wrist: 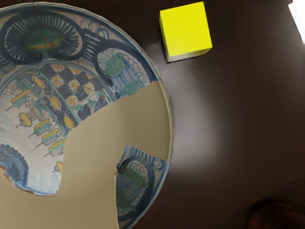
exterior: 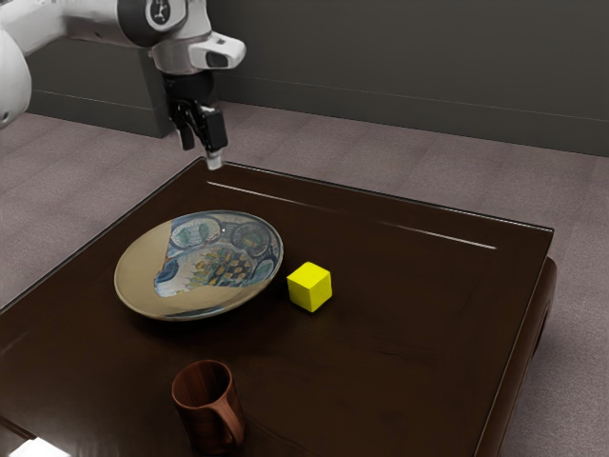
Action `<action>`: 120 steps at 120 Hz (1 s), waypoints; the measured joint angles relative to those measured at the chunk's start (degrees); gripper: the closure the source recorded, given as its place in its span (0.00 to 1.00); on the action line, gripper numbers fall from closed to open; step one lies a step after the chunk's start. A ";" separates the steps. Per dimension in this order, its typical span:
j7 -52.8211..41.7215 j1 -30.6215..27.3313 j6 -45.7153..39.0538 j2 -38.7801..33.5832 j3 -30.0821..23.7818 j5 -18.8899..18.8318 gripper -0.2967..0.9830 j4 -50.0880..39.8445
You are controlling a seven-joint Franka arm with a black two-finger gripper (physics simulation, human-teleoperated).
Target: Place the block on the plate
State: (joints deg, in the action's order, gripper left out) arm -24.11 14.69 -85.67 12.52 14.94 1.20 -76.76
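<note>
Below the gripper [exterior: 199, 150], its fingers [exterior: 215, 152] parted and empty, patterned plate [exterior: 214, 268], yellow block [exterior: 309, 287] just beside it, brown mug [exterior: 202, 425] farther from the fingers, handle [exterior: 230, 419] visible in exterior view

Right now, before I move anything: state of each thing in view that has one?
Gripper: open, holding nothing, raised above table height.
Block: resting on the table beside the plate, not on it.
Plate: face up, nothing on it.
Mug: upright, mouth up; can't tell whether anything is at the bottom.
</note>
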 joint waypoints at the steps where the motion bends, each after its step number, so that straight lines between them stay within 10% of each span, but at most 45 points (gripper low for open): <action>1: -0.25 0.00 0.01 0.00 0.00 0.00 0.23 -0.02; 60: -9.05 1.44 -9.80 1.66 -1.02 1.37 0.23 -13.01; 120: -11.88 4.22 -13.22 21.52 -0.97 5.07 0.23 4.54</action>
State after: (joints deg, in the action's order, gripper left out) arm -35.99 18.91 -98.89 34.03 13.97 6.27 -72.22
